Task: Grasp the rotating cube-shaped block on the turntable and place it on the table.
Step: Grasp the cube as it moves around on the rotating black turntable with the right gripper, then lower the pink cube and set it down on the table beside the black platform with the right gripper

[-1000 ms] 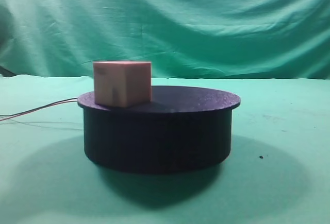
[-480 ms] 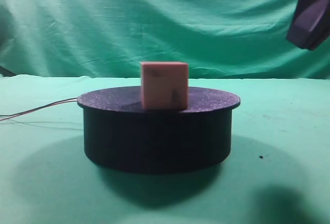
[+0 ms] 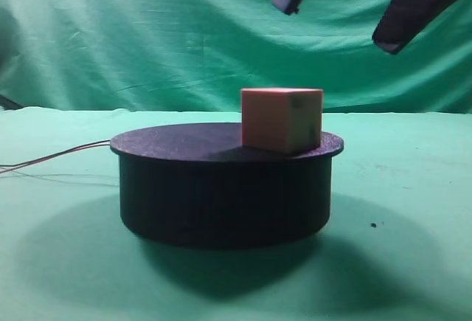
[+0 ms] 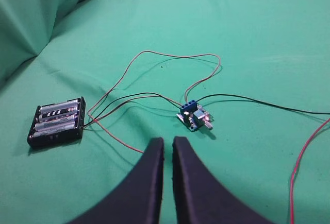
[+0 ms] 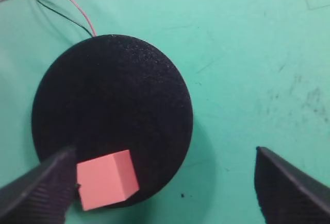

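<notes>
The left hand (image 4: 165,147) is parked far from the action, its two black fingers drawn nearly together with only a thin slit between them, holding nothing; ahead of it on the green cloth lie a battery pack (image 4: 56,122), thin red and black wires (image 4: 154,55) and a small blue board (image 4: 194,116). Further right, the turntable (image 3: 225,188) sits on the bench (image 3: 413,218), a squat black drum with a slightly overhanging, grainy dark top. The block (image 3: 282,119), a matte salmon-pink cube with crisp edges, rests on the right part of that top, close to the rim. Above it and somewhat to its right hangs the right hand (image 3: 343,15), spread wide and empty, with its two dark fingertips well clear of the cube; the right wrist view looks straight down between the fingers, with the cube just beside the left one and the disc rim under it. The step in hand appears to be the approach before the grasp: nothing is held yet and the cube is still on the disc. The next move likely calls for timing the descent so the open fingers straddle the cube as it turns past, then closing squarely on two opposite flat faces. The matte faces should give decent grip, though a corner-on catch could twist the cube out.
</notes>
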`<act>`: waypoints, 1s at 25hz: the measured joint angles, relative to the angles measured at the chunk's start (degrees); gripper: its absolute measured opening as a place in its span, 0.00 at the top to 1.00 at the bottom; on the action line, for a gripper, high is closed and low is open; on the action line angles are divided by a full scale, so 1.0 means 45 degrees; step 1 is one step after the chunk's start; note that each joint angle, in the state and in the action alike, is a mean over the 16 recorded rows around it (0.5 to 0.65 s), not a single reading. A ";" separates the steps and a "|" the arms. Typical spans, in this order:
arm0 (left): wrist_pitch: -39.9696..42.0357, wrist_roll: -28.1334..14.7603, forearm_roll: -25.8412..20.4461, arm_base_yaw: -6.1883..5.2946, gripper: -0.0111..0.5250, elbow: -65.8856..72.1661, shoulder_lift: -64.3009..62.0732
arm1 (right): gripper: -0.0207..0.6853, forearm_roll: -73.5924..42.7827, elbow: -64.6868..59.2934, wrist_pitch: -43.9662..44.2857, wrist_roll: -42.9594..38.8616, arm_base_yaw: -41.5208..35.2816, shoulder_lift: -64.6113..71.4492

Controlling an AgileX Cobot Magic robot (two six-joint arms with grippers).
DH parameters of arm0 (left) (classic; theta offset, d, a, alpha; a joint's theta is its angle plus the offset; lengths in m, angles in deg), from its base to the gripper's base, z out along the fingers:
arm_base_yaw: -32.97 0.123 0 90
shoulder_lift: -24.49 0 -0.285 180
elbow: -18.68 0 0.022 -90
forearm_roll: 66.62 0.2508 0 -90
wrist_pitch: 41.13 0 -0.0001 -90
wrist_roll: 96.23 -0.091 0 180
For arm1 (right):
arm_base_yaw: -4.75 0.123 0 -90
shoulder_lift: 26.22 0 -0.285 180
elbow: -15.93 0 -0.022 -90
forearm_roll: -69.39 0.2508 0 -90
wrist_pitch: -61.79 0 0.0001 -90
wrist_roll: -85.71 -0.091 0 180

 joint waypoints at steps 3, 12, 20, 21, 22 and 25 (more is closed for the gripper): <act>0.0000 0.0000 0.0000 0.0000 0.98 0.0000 0.0000 | 0.18 0.0097 0.0245 0.0153 0.0067 0.0005 0.0530; 0.0000 0.0000 0.0000 0.0000 0.98 0.0000 0.0000 | 0.51 -0.0823 0.1334 0.0867 -0.0153 0.0018 0.1236; 0.0000 0.0000 0.0000 0.0000 0.98 0.0000 0.0000 | 0.64 -0.2957 0.1410 0.2128 -0.1281 -0.0414 -0.0135; 0.0000 0.0000 0.0000 0.0000 0.98 0.0000 0.0000 | 0.64 -0.3160 0.1221 0.2138 -0.1433 -0.0482 -0.0317; 0.0000 0.0000 0.0000 0.0000 0.98 0.0000 0.0000 | 0.64 -0.3331 0.0990 0.2099 -0.1579 -0.0550 -0.0489; 0.0000 0.0000 0.0000 0.0000 0.98 0.0000 0.0000 | 0.64 -0.3634 0.0129 0.1757 -0.1919 -0.0754 -0.0860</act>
